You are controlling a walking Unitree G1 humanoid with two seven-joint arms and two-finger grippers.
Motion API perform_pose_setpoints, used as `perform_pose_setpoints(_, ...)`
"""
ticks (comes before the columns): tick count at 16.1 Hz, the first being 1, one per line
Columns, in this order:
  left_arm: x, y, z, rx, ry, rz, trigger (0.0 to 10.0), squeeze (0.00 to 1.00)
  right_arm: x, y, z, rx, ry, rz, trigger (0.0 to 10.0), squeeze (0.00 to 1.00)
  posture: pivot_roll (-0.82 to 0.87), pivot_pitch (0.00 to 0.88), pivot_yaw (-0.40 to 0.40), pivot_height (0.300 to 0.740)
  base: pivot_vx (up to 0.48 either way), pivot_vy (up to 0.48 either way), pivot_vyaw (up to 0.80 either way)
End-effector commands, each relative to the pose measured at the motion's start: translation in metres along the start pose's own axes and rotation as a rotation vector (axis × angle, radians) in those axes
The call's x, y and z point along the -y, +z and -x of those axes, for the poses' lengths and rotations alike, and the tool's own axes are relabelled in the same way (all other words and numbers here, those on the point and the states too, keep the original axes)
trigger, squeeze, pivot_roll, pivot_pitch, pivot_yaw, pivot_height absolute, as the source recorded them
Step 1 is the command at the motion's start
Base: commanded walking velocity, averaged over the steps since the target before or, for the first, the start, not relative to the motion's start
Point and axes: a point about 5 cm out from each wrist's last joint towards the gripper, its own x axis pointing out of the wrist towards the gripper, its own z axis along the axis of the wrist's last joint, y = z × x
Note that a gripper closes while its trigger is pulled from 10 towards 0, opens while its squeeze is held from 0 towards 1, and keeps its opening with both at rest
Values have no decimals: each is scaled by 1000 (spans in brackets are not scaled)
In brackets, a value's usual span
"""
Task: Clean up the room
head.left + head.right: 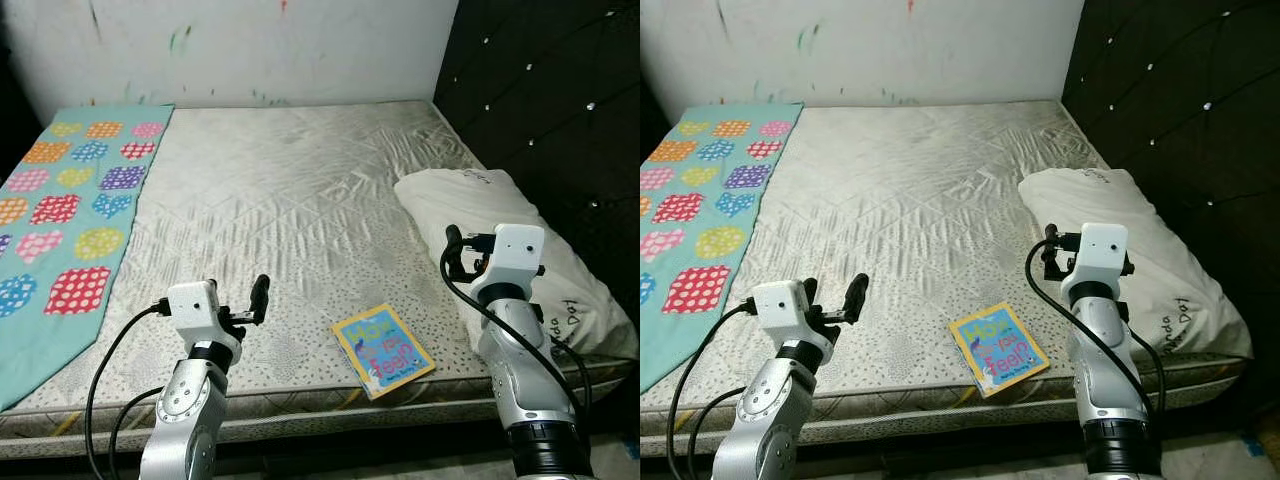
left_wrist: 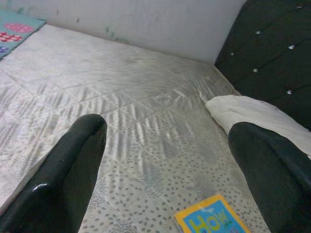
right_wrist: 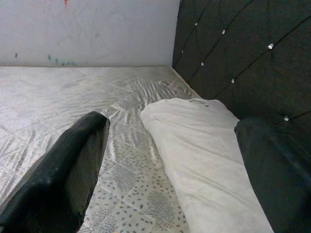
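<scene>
— Where are the two grippers, and how do the fingers stand?

— The left gripper [image 2: 165,170] hangs over the near edge of the mattress [image 1: 300,200], its fingers spread wide, nothing between them. The right gripper [image 3: 170,170] is raised at the near end of the white pillow [image 1: 520,250], also wide apart and empty.

— And the things to tidy?

— A small book [image 1: 383,351] with a blue cover and yellow border lies flat on the mattress near the front edge, between the two arms, touching neither gripper. The pillow lies along the right side, against the black tufted headboard [image 1: 560,90]. A teal blanket [image 1: 60,230] with coloured hearts covers the left side of the mattress. Behind is a white wall [image 1: 250,45] with some paint marks.
</scene>
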Motion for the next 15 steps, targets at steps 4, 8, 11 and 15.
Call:
perform_pose_setpoints(4,1,4,2,14,-7,5,10000,0,0,1,-1,2,5,4,10000,0,-60,0,-1,740,141,0,0)
perform_pose_setpoints(8,1,4,2,13,-12,4,10000,0,0,1,-1,2,4,4,10000,0,-61,0,0,740,216,0,0)
perform_pose_setpoints(11,1,4,2,12,-13,4,10000,0,0,1,-1,1,3,5,10000,0,-61,0,0,740,0,0,0)
perform_pose_setpoints(15,-3,2,2,9,52,9,10000,0,0,0,0,-1,6,6,10000,0,-61,0,-1,740,0,0,0)
